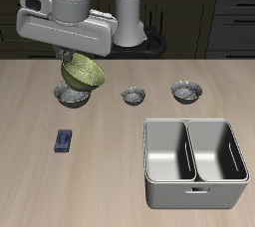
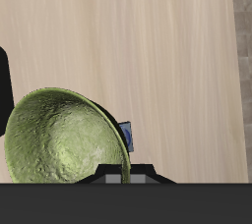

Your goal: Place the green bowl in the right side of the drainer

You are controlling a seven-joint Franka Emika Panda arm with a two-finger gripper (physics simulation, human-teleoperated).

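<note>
The green bowl is yellow-green and textured. It hangs tilted in the air above the table, held by its rim in my gripper, which is shut on it. It sits just in front of the largest grey bowl. In the wrist view the green bowl fills the near field, its hollow facing the camera. The drainer is a light-grey bin with two deep compartments side by side, near the table's front edge, well away from the gripper. Both compartments look empty.
Three grey metallic bowls stand in a row across the table: the largest, a small one and a middle-sized one. A small blue object lies on the table nearer the front edge; it also shows in the wrist view.
</note>
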